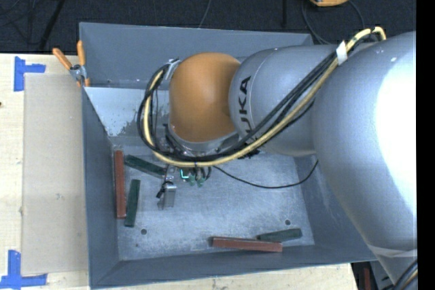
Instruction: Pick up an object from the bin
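While the arm (pixel 326 119) comes in from the right of the frame, you see its orange cover (pixel 202 95) above the middle of the bin (pixel 204 44), with the jaws below it, left of centre, over bare floor. You cannot tell how far the jaws are open, and nothing shows between them.

Two bars lie nearest. The upright green bar (pixel 132 202) is just left of the jaws, its long axis nearly up-and-down the frame, top tipped slightly right. The slanted green bar (pixel 144 165) runs from upper left to lower right, its right end hidden under the wrist.

The left brown bar (pixel 119 183) stands up-and-down, just beside the upright green one. At lower right, well apart, the low brown bar (pixel 246 244) lies almost level, with the low green bar (pixel 280 236) by its right end.

On the arm you can read KUKA (pixel 243 111), lettered sideways.
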Robot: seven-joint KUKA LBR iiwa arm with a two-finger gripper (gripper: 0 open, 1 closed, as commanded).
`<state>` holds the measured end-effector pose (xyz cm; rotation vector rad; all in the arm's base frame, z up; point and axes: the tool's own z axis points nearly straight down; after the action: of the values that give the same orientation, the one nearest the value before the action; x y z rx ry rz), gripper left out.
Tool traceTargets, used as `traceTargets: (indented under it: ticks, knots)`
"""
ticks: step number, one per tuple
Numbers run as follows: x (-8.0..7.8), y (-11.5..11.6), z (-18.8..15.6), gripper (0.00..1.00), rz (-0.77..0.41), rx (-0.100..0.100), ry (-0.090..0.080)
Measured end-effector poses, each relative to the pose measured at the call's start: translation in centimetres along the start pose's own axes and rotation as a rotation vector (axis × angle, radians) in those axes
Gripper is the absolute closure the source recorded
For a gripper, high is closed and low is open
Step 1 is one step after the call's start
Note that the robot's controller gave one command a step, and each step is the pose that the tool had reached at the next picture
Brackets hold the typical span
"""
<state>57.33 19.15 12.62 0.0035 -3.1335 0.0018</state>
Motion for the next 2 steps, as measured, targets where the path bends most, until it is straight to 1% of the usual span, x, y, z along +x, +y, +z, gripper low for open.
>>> traceTargets:
  ticks: [1, 2]
  knots:
    - [2.7, 0.0, 5.9, 0.0, -0.2, 0.001, -0.001]
    - [-1.5, -5.2, -3.2, 0.0, -0.162, -0.002, -0.018]
